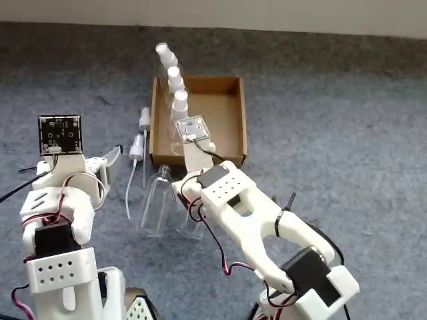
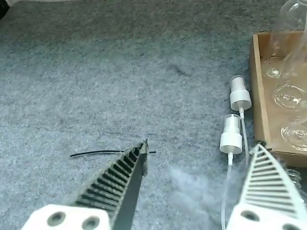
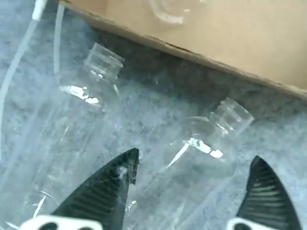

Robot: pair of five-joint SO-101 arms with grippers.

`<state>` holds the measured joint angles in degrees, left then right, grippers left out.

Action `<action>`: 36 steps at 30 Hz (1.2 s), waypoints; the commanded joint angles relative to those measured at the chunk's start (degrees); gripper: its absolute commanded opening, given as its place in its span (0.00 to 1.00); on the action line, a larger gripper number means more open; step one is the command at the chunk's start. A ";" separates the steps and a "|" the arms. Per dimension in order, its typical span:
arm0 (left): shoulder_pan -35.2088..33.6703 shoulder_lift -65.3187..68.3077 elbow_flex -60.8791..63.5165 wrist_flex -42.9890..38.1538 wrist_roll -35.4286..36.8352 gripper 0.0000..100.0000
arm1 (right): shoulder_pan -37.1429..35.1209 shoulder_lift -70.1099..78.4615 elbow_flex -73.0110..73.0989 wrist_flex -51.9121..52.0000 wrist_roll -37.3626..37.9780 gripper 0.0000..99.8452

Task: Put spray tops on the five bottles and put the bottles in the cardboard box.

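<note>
The cardboard box (image 1: 220, 120) lies at the middle back of the carpet. Three capped bottles (image 1: 179, 100) stand along its left wall. Two loose spray tops (image 1: 145, 120) (image 1: 137, 148) lie just left of the box, also seen in the left wrist view as spray tops (image 2: 240, 93) (image 2: 231, 136). Two uncapped clear bottles lie in front of the box: one bottle (image 3: 206, 148) lies between the fingers of my open right gripper (image 3: 194, 160), the other bottle (image 3: 76, 115) lies beside it. My left gripper (image 2: 201, 146) is open and empty above the carpet, short of the spray tops.
The box's front wall (image 3: 230, 33) is right ahead of the two bottle necks. A thin black wire (image 2: 96, 153) lies on the grey carpet near the left fingertip. Open carpet stretches left and right of the box.
</note>
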<state>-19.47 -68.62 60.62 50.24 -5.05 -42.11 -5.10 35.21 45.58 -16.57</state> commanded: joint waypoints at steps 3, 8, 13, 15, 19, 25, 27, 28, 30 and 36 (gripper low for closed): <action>-0.48 0.57 -0.92 -1.05 0.09 0.30 | 4.70 -0.48 3.82 -0.40 -0.09 0.06; -0.22 0.57 -0.75 -1.14 0.09 0.30 | 15.08 -0.57 6.81 -0.31 2.81 0.01; -0.22 0.57 -0.75 -1.05 0.09 0.30 | 28.53 -0.48 6.81 5.58 22.24 0.01; -0.22 0.57 -0.75 -1.14 0.18 0.30 | 33.80 -0.48 6.73 10.95 29.80 0.01; -0.13 0.57 -0.75 -1.05 0.18 0.30 | 44.88 -0.40 6.02 12.00 42.29 0.01; -0.13 0.57 -0.75 -0.97 0.18 0.30 | 56.92 0.13 2.51 7.52 49.14 0.01; -0.13 0.57 -0.75 -0.97 0.18 0.30 | 57.27 0.13 2.15 7.34 49.32 0.03; -0.13 0.57 -0.75 -0.88 0.18 0.30 | 57.27 0.13 2.24 7.34 49.23 0.04; -0.13 0.57 -0.75 -0.88 0.18 0.30 | 57.36 0.04 2.15 7.34 49.14 0.10; -0.13 0.57 -0.75 -0.88 0.18 0.30 | 59.56 0.04 1.80 7.43 49.14 0.16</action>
<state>-19.47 -68.62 60.62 50.24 -5.05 15.21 -4.75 38.20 53.67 31.78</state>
